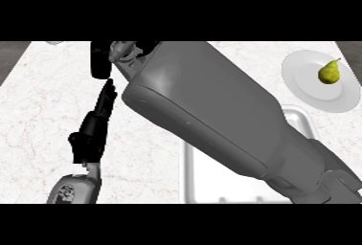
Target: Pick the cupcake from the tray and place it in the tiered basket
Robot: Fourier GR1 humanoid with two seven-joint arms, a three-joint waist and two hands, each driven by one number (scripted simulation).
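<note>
The big grey right forearm [226, 124] hides most of the white rectangular tray [300, 117] at lower right.

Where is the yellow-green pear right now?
The yellow-green pear lies on the round white plate, at the head view's upper right, beyond the silver tray's corner.

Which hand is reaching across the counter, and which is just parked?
The right hand, at the end of the big grey forearm stretched diagonally to the top edge. The left hand sits low at the left, fingers straight and pointing up.
</note>
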